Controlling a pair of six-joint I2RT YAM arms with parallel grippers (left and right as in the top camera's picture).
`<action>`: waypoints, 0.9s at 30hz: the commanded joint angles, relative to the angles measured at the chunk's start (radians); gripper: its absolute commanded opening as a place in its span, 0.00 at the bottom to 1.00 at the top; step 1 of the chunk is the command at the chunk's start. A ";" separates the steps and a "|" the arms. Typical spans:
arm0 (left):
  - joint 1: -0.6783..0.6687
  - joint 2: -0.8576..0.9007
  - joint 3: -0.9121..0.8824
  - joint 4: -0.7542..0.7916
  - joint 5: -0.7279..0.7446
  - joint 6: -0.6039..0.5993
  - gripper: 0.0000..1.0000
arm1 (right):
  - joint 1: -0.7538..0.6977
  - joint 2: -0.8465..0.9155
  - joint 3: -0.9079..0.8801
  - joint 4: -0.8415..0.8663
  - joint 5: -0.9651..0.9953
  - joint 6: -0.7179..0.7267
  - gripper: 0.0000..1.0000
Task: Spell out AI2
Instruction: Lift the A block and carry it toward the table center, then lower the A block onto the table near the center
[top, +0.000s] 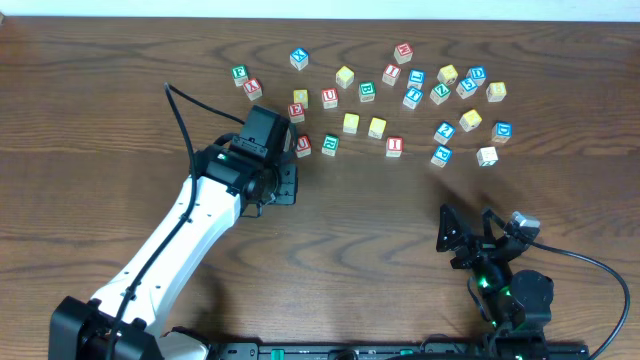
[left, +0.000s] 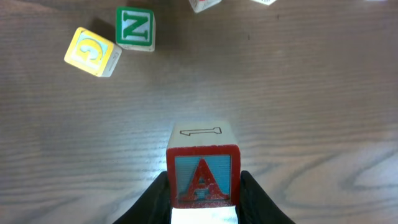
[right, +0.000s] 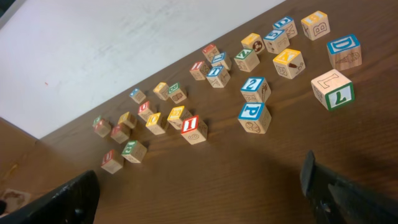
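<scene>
1. The A block (left: 202, 177), red-edged with a red letter on a pale blue face, sits clamped between the 2 black fingers of the left gripper (left: 202, 200). The jaws are narrowed onto its sides. The block hangs well above the wood.
2. In the overhead view the left gripper (top: 287, 182) is well above the open wood just below the left end of the scattered blocks.
3. In the left wrist view, a yellow block (left: 92, 51) and a green N block (left: 135, 28) lie well apart from the A block, up and to the left, almost touching each other.
4. The I block (top: 394, 146), red-edged, lies flat near the middle of the lower edge of the cluster, alone with bare wood around it.
5. The 2 block (right: 255, 88), blue-edged, lies further right, just behind a blue P block (right: 254, 117).
6. The right gripper (top: 467, 228) hangs over the table (top: 380, 230), below the right side of the cluster, its jaws spread wide with nothing between them.
</scene>
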 joint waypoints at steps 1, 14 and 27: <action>-0.002 0.020 -0.014 0.030 -0.011 -0.030 0.08 | -0.007 -0.003 -0.002 -0.003 -0.003 0.004 0.99; -0.027 0.125 -0.014 0.101 -0.046 -0.073 0.07 | -0.007 -0.003 -0.002 -0.003 -0.002 0.004 0.99; -0.093 0.183 -0.014 0.158 -0.095 -0.096 0.07 | -0.007 -0.003 -0.002 -0.003 -0.002 0.004 0.99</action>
